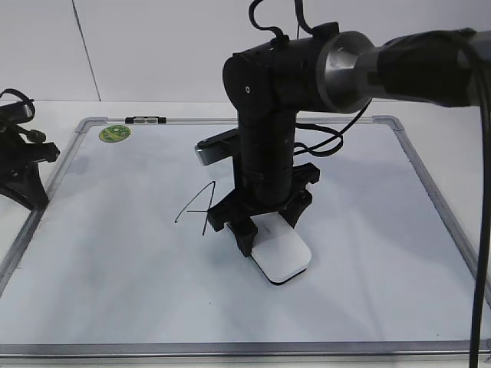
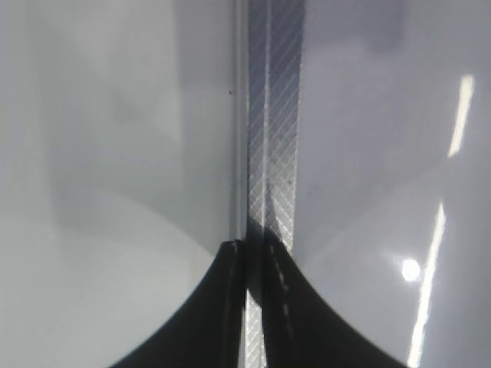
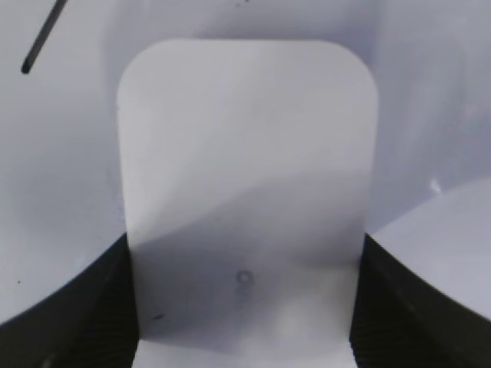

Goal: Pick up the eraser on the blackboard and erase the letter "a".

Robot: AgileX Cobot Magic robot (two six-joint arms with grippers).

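The white eraser [image 1: 282,253] lies flat on the blackboard [image 1: 115,253], near its middle. My right gripper [image 1: 265,230] points straight down and is shut on the eraser's far end. In the right wrist view the eraser [image 3: 245,153] fills the space between both fingers of the right gripper [image 3: 245,253]. A black marker stroke [image 3: 42,38] shows at the top left there. The letter "a" shows in the exterior view; the right arm hides part of the board. My left gripper [image 1: 27,176] sits off the board's left edge, with its jaws [image 2: 255,253] closed to a thin slit.
A tall pointed capital "A" [image 1: 198,205] is drawn just left of the right gripper. A round green sticker [image 1: 114,133] and a small black-and-white clip [image 1: 147,119] sit at the far left corner. The silver frame [image 2: 272,115] runs under the left gripper.
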